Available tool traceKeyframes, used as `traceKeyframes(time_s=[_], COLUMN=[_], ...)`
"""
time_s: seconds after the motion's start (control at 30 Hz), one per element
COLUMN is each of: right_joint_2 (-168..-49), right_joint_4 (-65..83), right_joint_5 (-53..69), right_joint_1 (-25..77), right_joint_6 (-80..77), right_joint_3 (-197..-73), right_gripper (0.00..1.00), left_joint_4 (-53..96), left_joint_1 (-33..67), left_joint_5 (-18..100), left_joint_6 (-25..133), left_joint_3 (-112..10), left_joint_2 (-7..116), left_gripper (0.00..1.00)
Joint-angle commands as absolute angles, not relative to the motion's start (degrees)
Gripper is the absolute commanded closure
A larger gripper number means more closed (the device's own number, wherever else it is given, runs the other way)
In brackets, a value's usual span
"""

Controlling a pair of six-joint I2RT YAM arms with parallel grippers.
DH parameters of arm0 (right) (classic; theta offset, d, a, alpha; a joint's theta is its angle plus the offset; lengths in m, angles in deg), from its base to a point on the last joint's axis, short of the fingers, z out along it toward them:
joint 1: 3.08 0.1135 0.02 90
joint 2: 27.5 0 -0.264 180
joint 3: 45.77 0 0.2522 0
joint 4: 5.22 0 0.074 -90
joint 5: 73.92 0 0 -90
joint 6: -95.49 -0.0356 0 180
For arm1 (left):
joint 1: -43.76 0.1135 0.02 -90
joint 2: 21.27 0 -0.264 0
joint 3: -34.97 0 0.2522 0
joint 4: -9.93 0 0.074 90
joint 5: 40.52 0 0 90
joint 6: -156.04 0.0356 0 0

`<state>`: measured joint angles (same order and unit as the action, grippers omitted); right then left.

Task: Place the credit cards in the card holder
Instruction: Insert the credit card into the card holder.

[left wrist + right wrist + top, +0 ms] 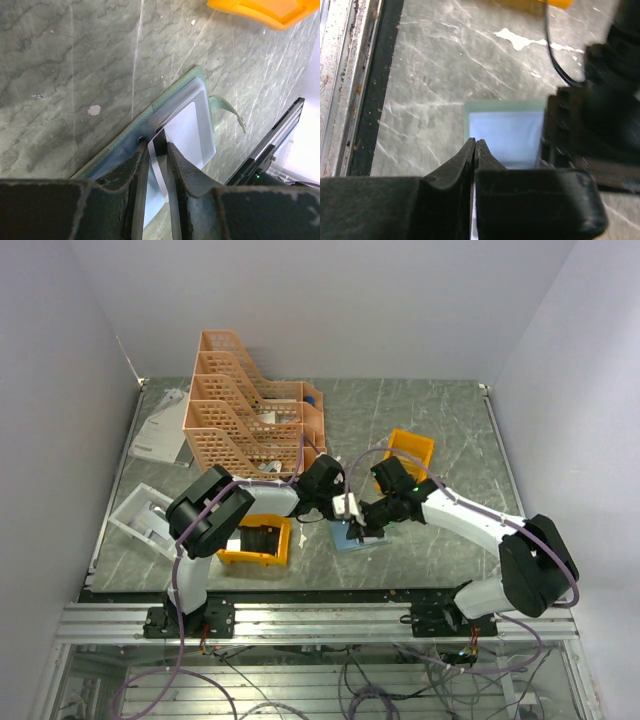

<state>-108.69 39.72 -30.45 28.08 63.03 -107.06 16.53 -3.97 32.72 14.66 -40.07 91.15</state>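
Observation:
The card holder (192,117) lies open on the marble table, grey-green with a clear pocket facing up; it also shows as a pale blue square (356,538) between the arms. My left gripper (156,145) is partly open around a thin credit card (160,167) standing edge-on, its dark-striped end touching the holder near the snap button. In the top view this gripper (345,508) hangs just over the holder. My right gripper (475,142) is shut with its tips pressed together, hovering over the holder's near edge (505,131). Other credit cards are out of view.
A peach lattice file rack (250,410) stands at the back left. One orange bin (255,540) sits by the left arm's base, another (410,452) behind the right arm. White flat pieces (150,515) lie at the left. The left arm's black wrist (600,100) fills the right wrist view's right side.

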Motion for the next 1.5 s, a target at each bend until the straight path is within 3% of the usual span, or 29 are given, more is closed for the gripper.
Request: traceKeyframes(time_s=[0.0, 0.17, 0.5, 1.13, 1.47], right_joint_2=[-108.3, -111.5, -113.9, -113.4, -112.3], right_joint_4=[27.5, 24.7, 25.8, 36.5, 36.1], right_joint_5=[-20.2, -9.3, -1.8, 0.2, 0.1], right_joint_1=[34.2, 36.9, 41.0, 38.7, 35.9], right_joint_6=[56.0, 56.3, 61.1, 69.5, 68.7], right_joint_3=[-104.5, -103.5, -102.9, -104.5, -104.7], right_gripper=[1.0, 1.0, 1.0, 1.0, 1.0], left_joint_4=[16.4, 15.3, 14.1, 13.5, 13.7], left_joint_1=[-4.1, -4.0, -3.5, -2.8, -2.7], left_joint_5=[30.8, 30.0, 28.7, 28.3, 28.4], left_joint_6=[15.2, 14.8, 14.2, 14.2, 14.2], left_joint_3=[-38.7, -38.1, -37.4, -36.2, -36.2], left_joint_2=[92.3, 92.4, 92.4, 92.5, 91.5], left_gripper=[0.69, 0.69, 0.69, 0.68, 0.58])
